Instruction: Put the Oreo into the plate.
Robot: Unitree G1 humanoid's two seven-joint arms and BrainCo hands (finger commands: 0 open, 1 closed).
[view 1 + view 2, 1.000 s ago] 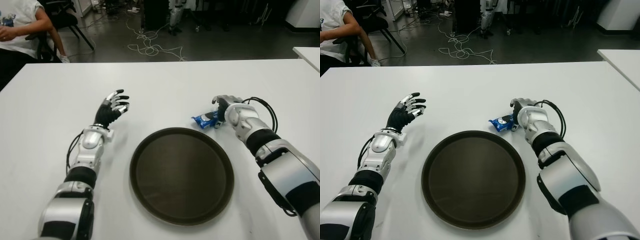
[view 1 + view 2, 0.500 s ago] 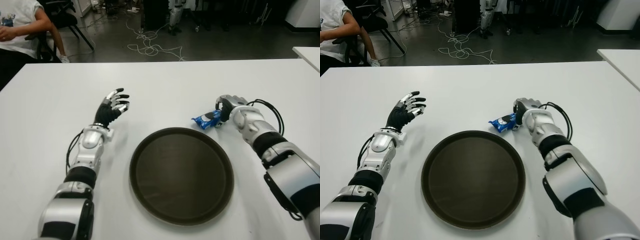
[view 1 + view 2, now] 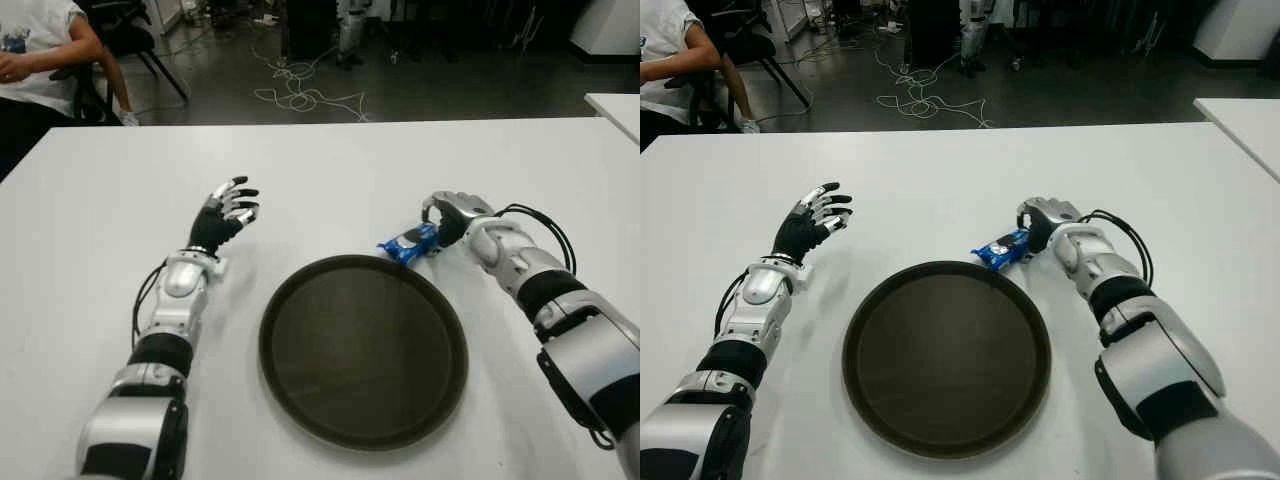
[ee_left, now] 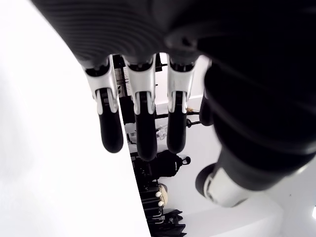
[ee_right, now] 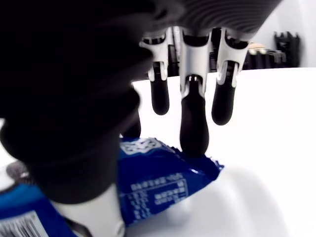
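Note:
The Oreo [image 3: 405, 244] is a small blue packet lying slanted at the far right rim of the round dark brown plate [image 3: 363, 420]. My right hand [image 3: 432, 228] is curled around the packet's right end. In the right wrist view the thumb lies over the blue wrapper [image 5: 163, 187] and a fingertip [image 5: 193, 123] presses on it. My left hand [image 3: 228, 208] shows to the left of the plate with its fingers spread and nothing in them; the left wrist view shows its fingers [image 4: 140, 123] held straight.
The white table [image 3: 330, 160] stretches on all sides of the plate. A seated person [image 3: 40, 50] is at the far left corner beyond the table. Cables [image 3: 300, 95] lie on the floor behind. A second white table [image 3: 615, 105] edges in at right.
My right hand has closed more firmly on the Oreo packet and nudged it a little left, up to the plate's rim. The left hand has not moved.

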